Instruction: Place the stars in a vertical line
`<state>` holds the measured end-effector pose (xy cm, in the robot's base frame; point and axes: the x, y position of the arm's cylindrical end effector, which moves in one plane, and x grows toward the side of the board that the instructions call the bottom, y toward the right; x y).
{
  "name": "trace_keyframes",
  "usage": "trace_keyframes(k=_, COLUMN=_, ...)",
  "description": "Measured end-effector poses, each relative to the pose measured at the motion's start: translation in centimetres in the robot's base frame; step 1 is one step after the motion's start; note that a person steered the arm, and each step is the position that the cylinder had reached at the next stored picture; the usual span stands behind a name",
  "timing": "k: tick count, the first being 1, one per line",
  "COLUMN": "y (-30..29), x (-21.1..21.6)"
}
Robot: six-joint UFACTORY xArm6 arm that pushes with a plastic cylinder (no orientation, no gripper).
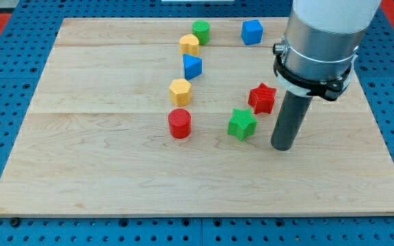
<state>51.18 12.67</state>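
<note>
Currently the rod's tip (283, 146) rests on the wooden counter (115, 178), just right of the green star (241, 124); the red star (263, 98) sits above-right. No hand exists.

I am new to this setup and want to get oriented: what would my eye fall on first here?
First, the big grey arm at the view's top right, ending in a dark rod whose tip rests on the board. Just left of it sit the red star and green star. Further left, six other blocks curve down the board.
</note>
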Motion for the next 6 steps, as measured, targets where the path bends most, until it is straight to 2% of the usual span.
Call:
trace_keyframes(k=2, y=3.7, x=-1.6)
trace_keyframes(k=3, y=4.7, x=-6.5)
trace_keyframes(k=4, y=2.3, x=-9.9)
trace_keyframes(k=5, y=-0.8, x=-9.2)
trace_keyframes(k=6, y=0.9, x=-9.8)
